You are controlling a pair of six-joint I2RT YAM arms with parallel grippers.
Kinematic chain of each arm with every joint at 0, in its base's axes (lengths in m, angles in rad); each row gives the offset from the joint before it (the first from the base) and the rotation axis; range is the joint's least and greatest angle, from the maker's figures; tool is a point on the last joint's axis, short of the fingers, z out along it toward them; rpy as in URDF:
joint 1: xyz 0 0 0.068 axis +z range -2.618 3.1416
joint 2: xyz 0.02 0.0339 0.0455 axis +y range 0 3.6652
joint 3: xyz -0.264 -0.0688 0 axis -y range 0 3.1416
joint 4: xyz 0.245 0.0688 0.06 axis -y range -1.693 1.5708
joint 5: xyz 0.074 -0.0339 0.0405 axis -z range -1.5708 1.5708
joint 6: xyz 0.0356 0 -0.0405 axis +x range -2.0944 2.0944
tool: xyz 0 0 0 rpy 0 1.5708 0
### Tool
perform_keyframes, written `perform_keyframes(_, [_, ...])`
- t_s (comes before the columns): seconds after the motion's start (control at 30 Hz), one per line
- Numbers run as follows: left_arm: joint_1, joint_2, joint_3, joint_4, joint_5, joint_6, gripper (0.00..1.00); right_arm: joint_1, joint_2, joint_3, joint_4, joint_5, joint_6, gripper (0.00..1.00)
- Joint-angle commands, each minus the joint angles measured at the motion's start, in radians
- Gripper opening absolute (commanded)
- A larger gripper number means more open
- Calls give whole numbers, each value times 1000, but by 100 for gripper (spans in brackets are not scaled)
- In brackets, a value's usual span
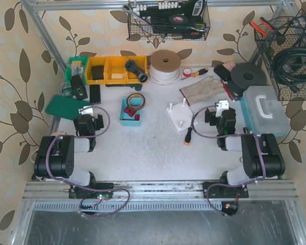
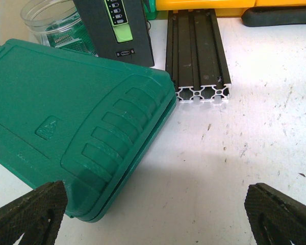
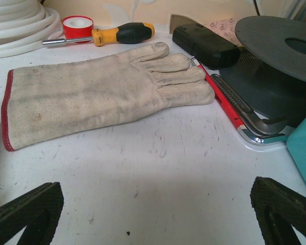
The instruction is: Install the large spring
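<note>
The left claw (image 2: 153, 217) and right claw (image 3: 158, 217) stand wide, empty. Reaching the white peg plate (image 1: 179, 115), the right one may knock the screwdriver (image 1: 188, 136) just beside it.

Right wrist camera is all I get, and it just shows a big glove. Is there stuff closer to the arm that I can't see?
Observer: Yes. In the top view a white plate with pegs lies on the near side of the glove.
Operator: Is there another screwdriver besides the yellow one?
Observer: Yes, a black and orange screwdriver lies just nearer the arm bases than that plate.
Operator: What does the other arm see?
Observer: The left gripper is open above bare table, with a green case on its left side.
</note>
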Motion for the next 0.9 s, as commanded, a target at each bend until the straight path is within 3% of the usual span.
perform_keyframes(0.0, [-6, -3, 23, 15, 16, 10, 97, 4, 13, 9, 9, 8, -4, 100])
perform_keyframes(0.4, [-6, -6, 18, 24, 26, 12, 97, 5, -1, 8, 15, 7, -3, 100])
perform_keyframes(0.47, [-7, -38, 28, -2, 96, 44, 97, 6, -72, 51, -127, -37, -22, 100])
perform_keyframes(0.6, [-7, -190, 146, -335, 74, -7, 97, 9, -205, 202, -495, -77, 6, 100])
perform_keyframes(0.87, [-8, -453, 329, -764, 139, -207, 97, 8, -450, 342, -823, -175, 105, 100])
